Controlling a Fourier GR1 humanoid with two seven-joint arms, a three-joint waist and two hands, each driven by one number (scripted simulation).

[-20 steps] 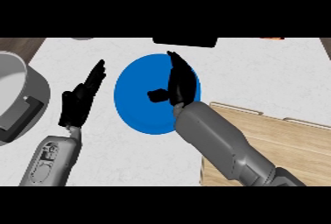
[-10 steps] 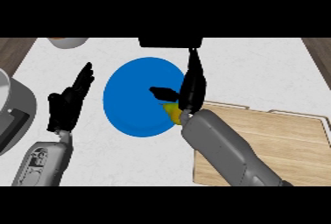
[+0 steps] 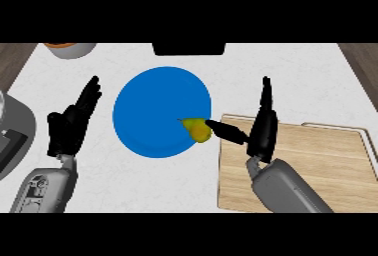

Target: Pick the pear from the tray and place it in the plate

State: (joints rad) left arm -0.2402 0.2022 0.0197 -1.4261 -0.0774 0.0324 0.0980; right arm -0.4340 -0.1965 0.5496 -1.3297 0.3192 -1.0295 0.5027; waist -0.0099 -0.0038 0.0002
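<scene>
Nearest, the wooden tray (image 3: 317, 165), a pale rectangular board with visible grain, lies at the lower right, and the right hand (image 3: 258, 131) stands above its left edge, fingers straight and thumb stretched toward the pear (image 3: 197, 128). The pear is small, yellow-green, with a short stem, and lies on the right rim of the round, smooth blue plate (image 3: 151, 115). The left hand (image 3: 70, 125) is held open left of the plate, fingers up, above the white speckled counter (image 3: 295, 75).
</scene>
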